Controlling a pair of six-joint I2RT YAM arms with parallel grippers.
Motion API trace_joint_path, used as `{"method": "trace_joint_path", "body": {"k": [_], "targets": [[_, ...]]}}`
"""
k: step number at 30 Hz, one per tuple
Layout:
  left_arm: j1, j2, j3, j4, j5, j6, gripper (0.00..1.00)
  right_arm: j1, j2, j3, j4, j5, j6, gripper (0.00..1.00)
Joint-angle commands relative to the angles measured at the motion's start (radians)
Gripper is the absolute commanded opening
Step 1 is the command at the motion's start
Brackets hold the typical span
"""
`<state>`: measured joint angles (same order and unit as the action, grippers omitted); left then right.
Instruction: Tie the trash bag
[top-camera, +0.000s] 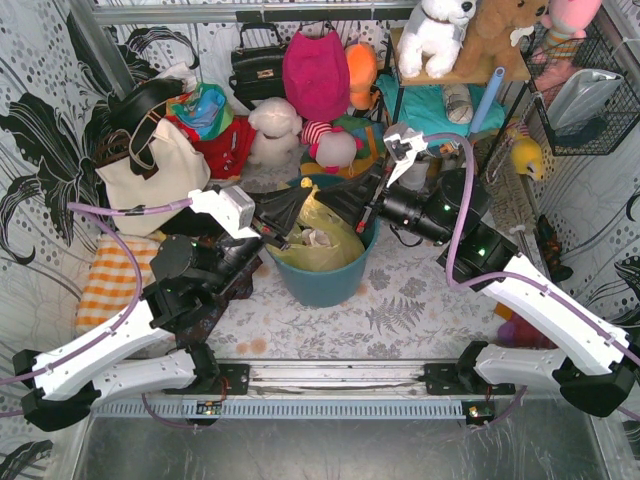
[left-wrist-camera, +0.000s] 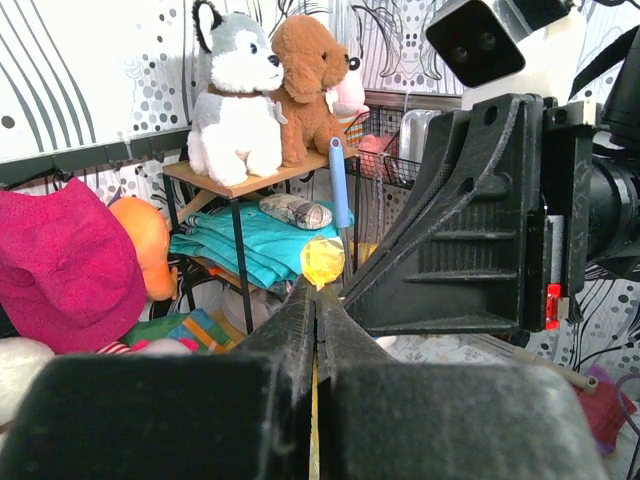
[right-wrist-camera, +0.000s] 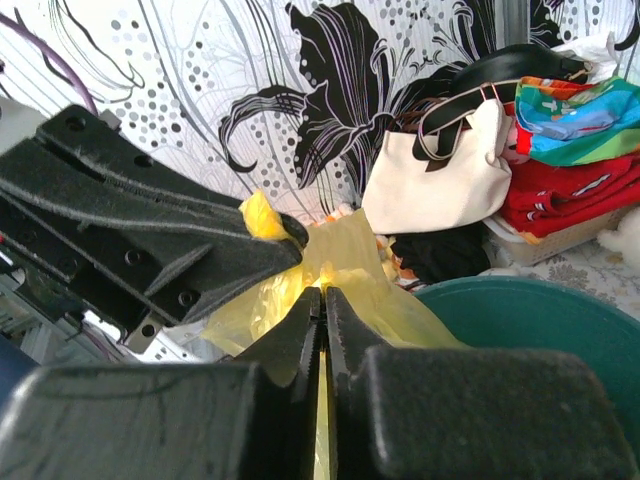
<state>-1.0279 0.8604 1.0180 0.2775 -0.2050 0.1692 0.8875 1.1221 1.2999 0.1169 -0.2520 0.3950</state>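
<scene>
The trash bag, thin yellow-green plastic with crumpled white paper inside, sits in the round teal bin at the table's middle. Both grippers meet above the bin's rim, tip to tip. My left gripper is shut on a strip of the bag's top; in its wrist view a yellow tuft pokes out past the tips. My right gripper is shut on another fold of the bag, with yellow film running between its closed jaws. The left gripper's fingers cross just ahead of it.
A cream tote bag stands at the back left, with an orange checked cloth nearer. Handbags, a pink hat and soft toys crowd the back. A small shelf carries plush animals, and a wire basket hangs at the right.
</scene>
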Motion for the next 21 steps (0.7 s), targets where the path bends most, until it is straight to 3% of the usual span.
{"method": "trace_joint_path", "body": {"k": [1,16,21], "targets": [[-0.004,0.005,0.003,0.037,-0.027,-0.007,0.0,0.007,-0.037,-0.028,0.034,-0.057,-0.085,0.04],[-0.005,-0.03,-0.015,0.064,-0.06,-0.005,0.0,0.006,-0.067,-0.03,0.008,0.083,-0.166,0.0],[-0.005,-0.03,-0.019,0.072,-0.087,0.002,0.0,0.007,-0.074,-0.03,0.001,0.051,-0.199,0.0]]}}
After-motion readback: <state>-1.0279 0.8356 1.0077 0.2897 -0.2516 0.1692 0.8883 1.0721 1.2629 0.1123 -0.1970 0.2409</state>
